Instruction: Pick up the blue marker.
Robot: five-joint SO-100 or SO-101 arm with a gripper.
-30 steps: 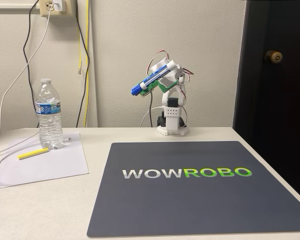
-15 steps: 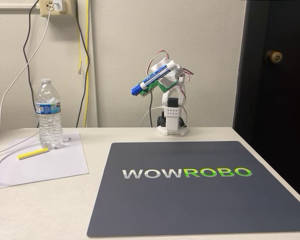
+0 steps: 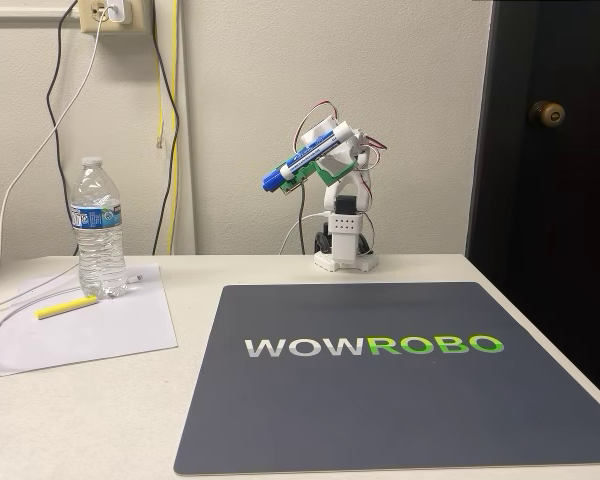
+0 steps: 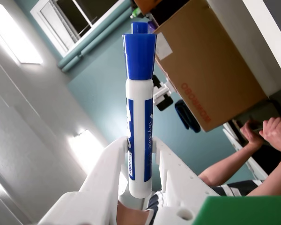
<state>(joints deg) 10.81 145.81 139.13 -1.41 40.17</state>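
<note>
The blue marker (image 3: 302,160) has a white barrel, a blue label and a bright blue cap. In the fixed view it is held high above the table at the back, tilted with the cap pointing down-left. The small white and green arm's gripper (image 3: 298,172) is shut on it. In the wrist view the blue marker (image 4: 139,117) stands lengthwise between the two white fingers (image 4: 105,173), cap at the far end. The gripper (image 4: 141,145) clamps the barrel's lower half.
A dark WOWROBO mat (image 3: 400,375) covers the table's front right. At left, a water bottle (image 3: 98,230) stands on a white paper sheet (image 3: 80,320) beside a thin yellow stick (image 3: 66,307). Cables hang on the wall. A person's hands (image 4: 267,133) appear in the wrist view.
</note>
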